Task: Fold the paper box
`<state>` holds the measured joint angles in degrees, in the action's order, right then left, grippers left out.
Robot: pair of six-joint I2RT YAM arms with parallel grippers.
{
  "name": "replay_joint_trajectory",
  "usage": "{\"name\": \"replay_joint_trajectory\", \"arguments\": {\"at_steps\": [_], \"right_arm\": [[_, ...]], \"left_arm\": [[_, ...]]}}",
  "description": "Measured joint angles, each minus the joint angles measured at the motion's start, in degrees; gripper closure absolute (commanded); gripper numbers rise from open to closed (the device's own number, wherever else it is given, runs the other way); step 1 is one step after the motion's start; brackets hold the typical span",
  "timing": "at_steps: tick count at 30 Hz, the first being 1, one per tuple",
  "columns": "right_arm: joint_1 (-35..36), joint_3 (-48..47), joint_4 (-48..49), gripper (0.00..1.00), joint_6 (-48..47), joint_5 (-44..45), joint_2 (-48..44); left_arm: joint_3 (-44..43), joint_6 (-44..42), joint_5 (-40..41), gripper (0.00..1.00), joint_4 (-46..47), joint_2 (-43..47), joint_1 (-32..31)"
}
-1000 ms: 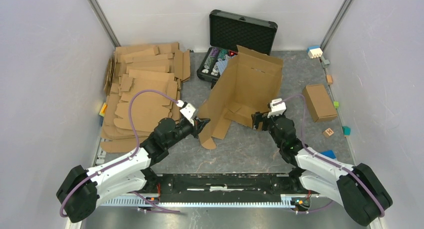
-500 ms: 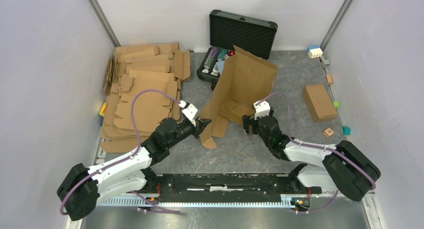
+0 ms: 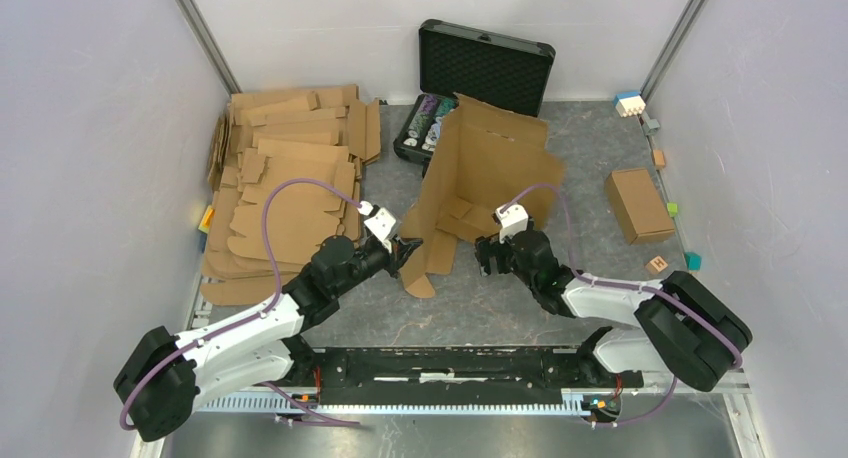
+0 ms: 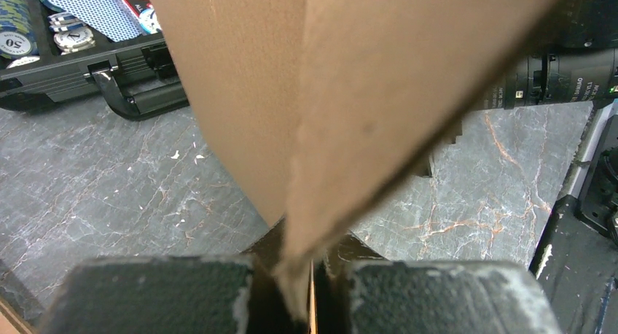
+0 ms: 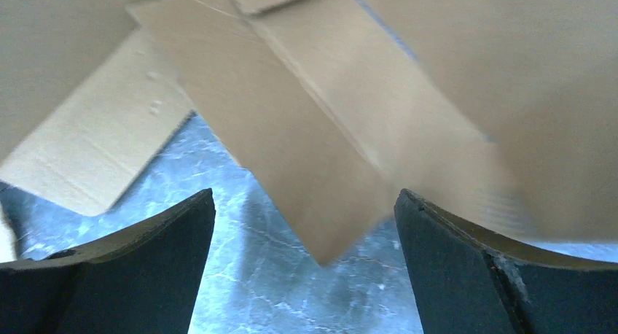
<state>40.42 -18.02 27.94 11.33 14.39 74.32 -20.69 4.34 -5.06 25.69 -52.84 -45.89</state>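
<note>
The paper box (image 3: 480, 173) is a large brown cardboard sheet standing half folded in the middle of the table, in front of the black case (image 3: 480, 63). My left gripper (image 3: 404, 248) is shut on its left flap; in the left wrist view the flap edge (image 4: 350, 93) runs down between the pads (image 4: 153, 294). My right gripper (image 3: 487, 255) is open at the box's near right flaps. In the right wrist view a flap corner (image 5: 313, 166) hangs between the wide-apart fingers (image 5: 131, 254) without touching them.
A stack of flat cardboard sheets (image 3: 285, 188) lies at the left. A smaller folded brown box (image 3: 637, 204) and small coloured blocks (image 3: 658, 265) lie at the right. The open case holds poker chips (image 4: 22, 28). Grey walls enclose the table.
My right arm has swung left along the box's near side, and the box's right panel has folded inward and leftward. My left gripper has held still on the flap.
</note>
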Motion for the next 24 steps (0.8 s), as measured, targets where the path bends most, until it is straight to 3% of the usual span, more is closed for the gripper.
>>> {"name": "replay_joint_trajectory", "arguments": {"at_steps": [6, 12, 18, 20, 24], "right_arm": [[0.4, -0.7, 0.2, 0.02, 0.0, -2.7, 1.0], [0.5, -3.3, -2.3, 0.02, -1.6, 3.2, 1.9], [-0.2, -0.7, -2.4, 0.02, -4.4, 3.7, -6.4], [-2.8, 0.9, -2.2, 0.02, -4.5, 3.3, -12.1], [-15.9, 1.2, -1.2, 0.02, -2.2, -1.1, -18.0]], "left_arm": [[0.0, 0.0, -0.1, 0.92, -0.3, 0.0, -0.3], [0.0, 0.0, -0.1, 0.92, -0.7, 0.0, -0.5], [0.0, 0.0, 0.0, 0.92, -1.1, 0.2, -0.5], [0.0, 0.0, 0.0, 0.92, -1.2, 0.2, -0.5], [0.0, 0.0, 0.1, 0.92, -1.4, 0.3, -0.5]]}}
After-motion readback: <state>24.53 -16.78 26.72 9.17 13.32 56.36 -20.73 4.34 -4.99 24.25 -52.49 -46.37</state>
